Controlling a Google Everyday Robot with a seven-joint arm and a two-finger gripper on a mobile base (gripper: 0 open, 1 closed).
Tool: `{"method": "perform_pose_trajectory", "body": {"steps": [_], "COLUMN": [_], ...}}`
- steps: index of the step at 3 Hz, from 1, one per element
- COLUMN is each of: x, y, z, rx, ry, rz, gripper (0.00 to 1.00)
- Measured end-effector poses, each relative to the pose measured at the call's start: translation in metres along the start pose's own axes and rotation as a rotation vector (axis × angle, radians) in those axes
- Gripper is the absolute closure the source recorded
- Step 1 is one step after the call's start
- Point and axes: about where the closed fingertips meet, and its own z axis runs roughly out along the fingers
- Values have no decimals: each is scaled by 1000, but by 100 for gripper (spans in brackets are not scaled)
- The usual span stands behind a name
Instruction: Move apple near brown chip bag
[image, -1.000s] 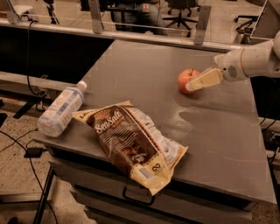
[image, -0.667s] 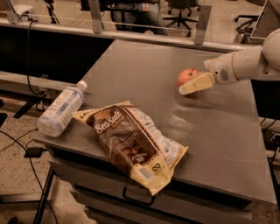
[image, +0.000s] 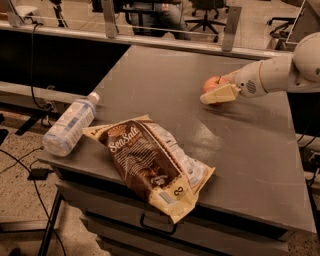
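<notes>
One tilted end effector (image: 210, 93) around apple (image: 212, 83)

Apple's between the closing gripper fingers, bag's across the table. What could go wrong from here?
The gripper is closing around the small round red-orange apple on the flat grey table; a round fruit could slip and roll away.
The crinkly dark brown chip bag overhangs the table's front edge; a bump while placing might push it off.
The clear plastic water bottle lies on its side beside the bag and could roll if nudged.
</notes>
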Motion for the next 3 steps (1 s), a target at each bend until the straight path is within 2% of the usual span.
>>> {"method": "perform_pose_trajectory", "body": {"steps": [2,3], "x": [-5,-22], "y": [2,10], "z": [1,-17], "rx": [-26,-73], "ry": [-4,-8], "rz": [-3,-19], "gripper": [80,100]}}
